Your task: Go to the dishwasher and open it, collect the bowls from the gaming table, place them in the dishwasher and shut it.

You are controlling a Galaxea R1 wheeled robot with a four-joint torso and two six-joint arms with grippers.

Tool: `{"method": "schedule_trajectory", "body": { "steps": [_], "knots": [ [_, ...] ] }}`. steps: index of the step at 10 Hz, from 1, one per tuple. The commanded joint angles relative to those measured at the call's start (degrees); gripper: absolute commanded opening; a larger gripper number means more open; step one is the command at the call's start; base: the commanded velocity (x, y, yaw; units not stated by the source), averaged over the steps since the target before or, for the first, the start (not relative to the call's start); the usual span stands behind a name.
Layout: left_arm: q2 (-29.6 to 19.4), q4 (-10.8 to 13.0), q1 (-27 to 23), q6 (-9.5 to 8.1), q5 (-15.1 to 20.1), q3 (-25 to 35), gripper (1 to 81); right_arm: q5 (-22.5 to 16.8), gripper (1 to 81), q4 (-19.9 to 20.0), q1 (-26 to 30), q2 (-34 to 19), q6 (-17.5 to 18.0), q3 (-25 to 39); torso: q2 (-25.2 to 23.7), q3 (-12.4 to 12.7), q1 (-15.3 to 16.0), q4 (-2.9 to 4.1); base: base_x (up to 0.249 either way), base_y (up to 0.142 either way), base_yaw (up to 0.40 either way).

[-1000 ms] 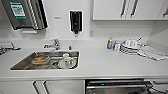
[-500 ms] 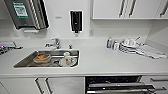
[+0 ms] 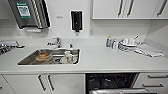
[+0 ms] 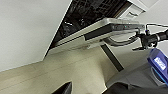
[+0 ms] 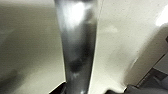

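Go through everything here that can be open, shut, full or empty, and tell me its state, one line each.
dishwasher: door partly lowered, dark racks showing inside.
dishwasher door: tilted outward, not fully down.
sink: holds an orange-stained dish and a white cup-like dish.
tap: no water visibly running.
upper cabinets: doors shut.
cabinet doors under the sink: shut.
drawers right of the dishwasher: shut.

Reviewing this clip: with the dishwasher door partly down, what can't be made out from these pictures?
- Dishwasher racks: head view, too dark; the door is cut by the bottom edge.
- Handle grip: left wrist view, the right gripper is too small and blurred.
- Steel bar: right wrist view, blurred close-up.
- Sink dishes: head view, blurred.
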Motion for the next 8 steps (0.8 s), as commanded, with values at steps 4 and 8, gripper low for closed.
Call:
{"method": "schedule_trajectory", "body": {
  "steps": [4, 8],
  "knots": [
    [-0.7, -0.2, -4.8, 0.36, 2.7, -0.3, 81.1, 1.4, 81.1, 0.2, -0.1, -2.2, 0.0, 0.5, 0.0, 0.0, 0.0, 0.00, -0.078, 0.000, 0.000],
    [-0.3, -0.1, -4.4, 0.36, 2.7, -0.4, 81.1, 1.4, 81.1, 0.0, -2.2, 1.4, -0.1, -1.8, 0.0, 0.0, 0.0, 0.00, -0.079, 0.000, 0.000]
  ]
}}
